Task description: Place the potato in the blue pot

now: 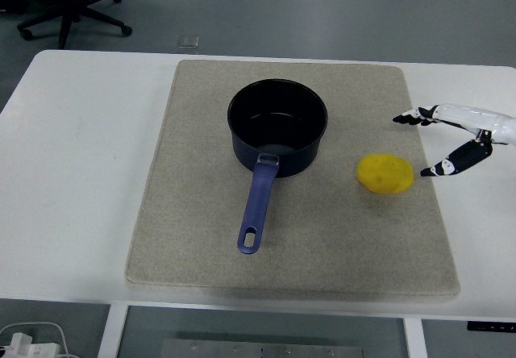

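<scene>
Item: small rounded yellow potato [385, 173], likely light, firm, smooth; grasp across its middle; my right hand [451, 139] open, empty.

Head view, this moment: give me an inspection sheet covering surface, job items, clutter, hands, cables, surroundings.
Surface: white table with a beige mat on it.
Job's things: blue pot upright on the mat, nothing visible inside, handle toward the near edge; potato on the mat, right of the pot, apart from it.
Clutter: nothing seen.
Hands: right hand open, just right of the potato, not touching; left not in view.
Cables: white cable below the table, bottom left.
Surroundings: office chair on grey floor.
</scene>
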Robot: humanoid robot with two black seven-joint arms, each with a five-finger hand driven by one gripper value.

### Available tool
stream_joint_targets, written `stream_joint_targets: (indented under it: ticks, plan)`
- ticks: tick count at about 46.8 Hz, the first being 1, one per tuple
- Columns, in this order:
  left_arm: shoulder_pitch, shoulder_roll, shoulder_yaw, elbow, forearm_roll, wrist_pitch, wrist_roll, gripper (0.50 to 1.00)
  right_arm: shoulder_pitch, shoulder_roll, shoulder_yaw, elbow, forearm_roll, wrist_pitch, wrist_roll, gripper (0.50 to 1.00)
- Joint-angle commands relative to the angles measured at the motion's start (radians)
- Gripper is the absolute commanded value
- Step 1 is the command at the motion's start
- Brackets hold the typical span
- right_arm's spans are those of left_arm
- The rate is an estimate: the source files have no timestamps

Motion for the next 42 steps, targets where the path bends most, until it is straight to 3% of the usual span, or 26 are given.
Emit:
stream_joint_targets:
  ticks: [1,42]
  plan:
    - [0.0,0.0,0.001,0.0,0.0,0.001,0.0,0.994,0.0,0.011,0.0,0.0,-0.014,0.0,-0.001,0.928]
    - [0.0,0.0,0.001,0.0,0.0,-0.001,0.0,0.994,-0.009,0.118,-0.095,-0.032,-0.065,-0.086,-0.001,0.907]
